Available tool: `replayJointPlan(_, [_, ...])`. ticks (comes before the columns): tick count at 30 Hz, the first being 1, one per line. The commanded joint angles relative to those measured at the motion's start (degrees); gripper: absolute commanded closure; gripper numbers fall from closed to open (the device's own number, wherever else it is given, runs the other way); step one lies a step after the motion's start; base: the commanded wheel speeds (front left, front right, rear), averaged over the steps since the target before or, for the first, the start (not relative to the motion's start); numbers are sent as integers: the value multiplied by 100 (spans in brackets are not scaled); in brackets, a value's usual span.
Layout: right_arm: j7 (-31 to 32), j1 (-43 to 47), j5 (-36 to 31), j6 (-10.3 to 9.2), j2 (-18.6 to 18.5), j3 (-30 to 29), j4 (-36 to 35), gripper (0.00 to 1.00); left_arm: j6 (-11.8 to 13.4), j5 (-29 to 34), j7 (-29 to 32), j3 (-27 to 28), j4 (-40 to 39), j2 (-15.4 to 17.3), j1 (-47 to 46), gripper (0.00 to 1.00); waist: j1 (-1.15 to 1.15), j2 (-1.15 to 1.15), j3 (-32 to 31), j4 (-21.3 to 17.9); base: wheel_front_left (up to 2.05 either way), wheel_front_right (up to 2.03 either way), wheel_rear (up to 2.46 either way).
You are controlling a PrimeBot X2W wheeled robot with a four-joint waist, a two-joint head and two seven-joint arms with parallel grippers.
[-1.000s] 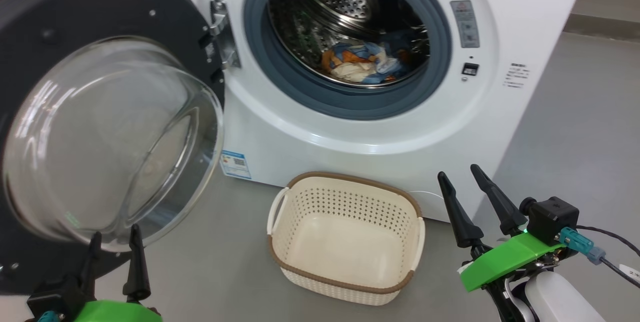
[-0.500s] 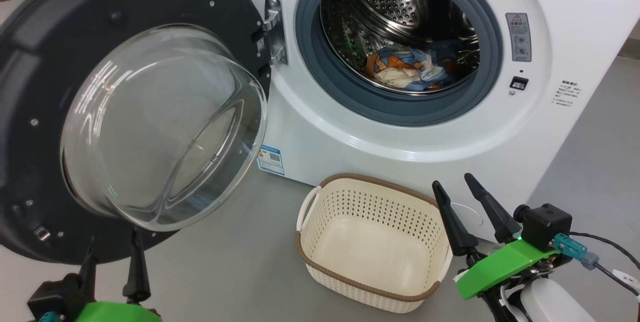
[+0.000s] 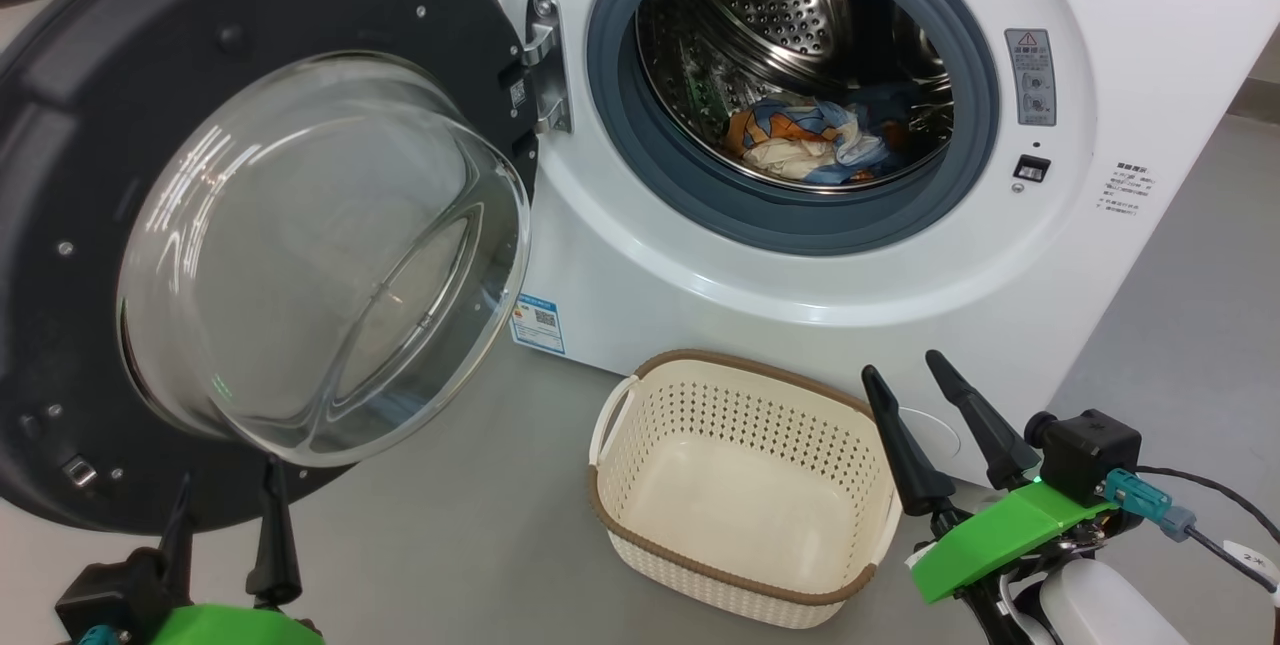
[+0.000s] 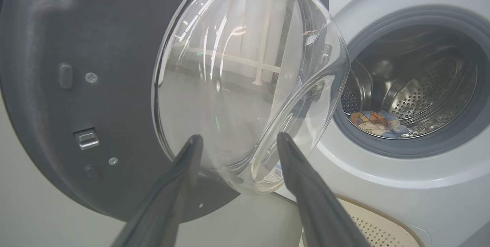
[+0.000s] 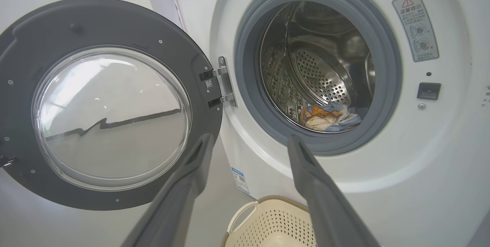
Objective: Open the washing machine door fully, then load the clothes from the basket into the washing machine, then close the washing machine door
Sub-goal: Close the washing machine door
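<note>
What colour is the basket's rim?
Brown, woven-look rim on the cream-white basket; head view shows it best.

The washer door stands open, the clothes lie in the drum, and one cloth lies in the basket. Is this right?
No: the basket is empty, as the head view shows. The door stands open and the clothes lie in the drum.

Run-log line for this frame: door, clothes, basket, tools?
door: wide open | clothes: in drum | basket: empty, on floor | left tool: open, free | right tool: open, free | next: close door
</note>
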Motion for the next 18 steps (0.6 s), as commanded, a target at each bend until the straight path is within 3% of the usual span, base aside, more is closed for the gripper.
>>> replayJointPlan(1, [-47, -60, -3, 32, -65, 129, -115, 0, 27, 55, -37, 161, -146, 117, -42, 0, 0, 0, 3, -8, 0, 0, 0])
replayJointPlan(15, [-47, -21, -16, 32, -56, 122, -130, 0, 25, 52, -37, 134, -167, 142, -62, 0, 0, 0, 7, 41, 0, 0, 0])
replayJointPlan(16, [-47, -20, -17, 32, -57, 120, -131, 0, 25, 48, -37, 137, -177, 143, -65, 15, 0, 0, 8, 47, 0, 0, 0])
replayJointPlan(17, [-47, -19, -16, 32, -59, 117, -131, 0, 24, 46, -37, 138, -195, 145, -69, 51, 0, 0, 7, 53, 0, 0, 0])
replayJointPlan(18, [-47, -19, -15, 32, -61, 113, -132, 0, 22, 43, -37, 137, -213, 148, -70, 71, 0, 0, 7, 58, 0, 0, 0])
